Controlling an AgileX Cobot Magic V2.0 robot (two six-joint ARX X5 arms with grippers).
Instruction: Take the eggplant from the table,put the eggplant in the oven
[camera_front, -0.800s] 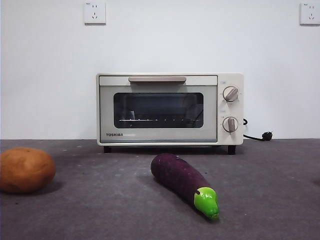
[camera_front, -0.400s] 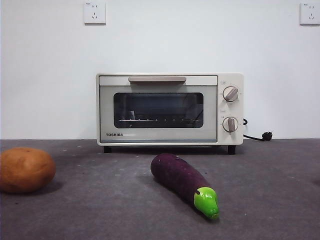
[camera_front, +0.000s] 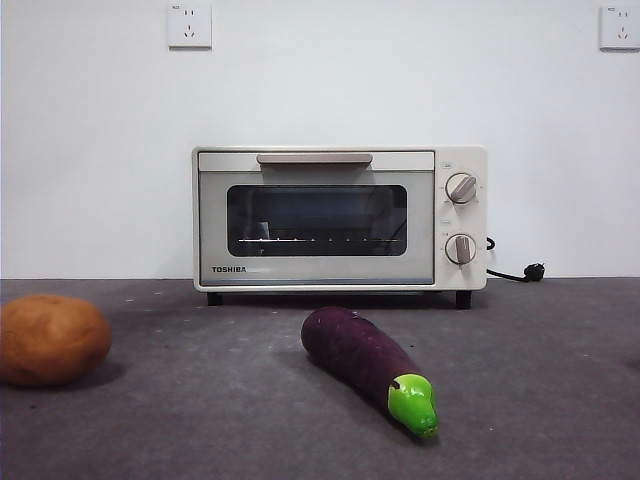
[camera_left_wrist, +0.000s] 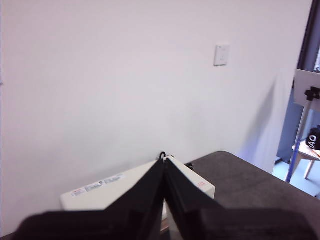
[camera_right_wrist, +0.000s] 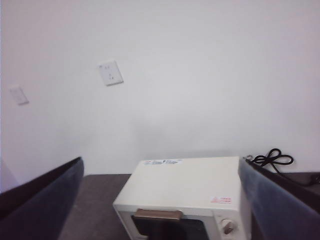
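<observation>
The eggplant (camera_front: 370, 368) lies on the table (camera_front: 540, 400) in front of the oven (camera_front: 340, 218), well apart from it and nearer the camera. Its long axis runs diagonally — the rounded purple end points back toward the oven's door, the green stem cap (camera_front: 413, 403) points forward and to the right in the front view. Nothing touches it.

The oven stands at the back of the table against the white wall, its door shut; through the dark glass window (camera_front: 317, 220) only a wire rack shows, with nothing on it that can be made out. A black cord and plug (camera_front: 520, 272) lie just beside its right side.

A potato (camera_front: 52, 339) sits at the left edge of the front view, well apart from the eggplant.

Both arms hang high above the table: the left gripper (camera_left_wrist: 164, 165) has its jaws pressed together, while the right gripper (camera_right_wrist: 160, 200) has its jaws spread wide — neither holds anything.
</observation>
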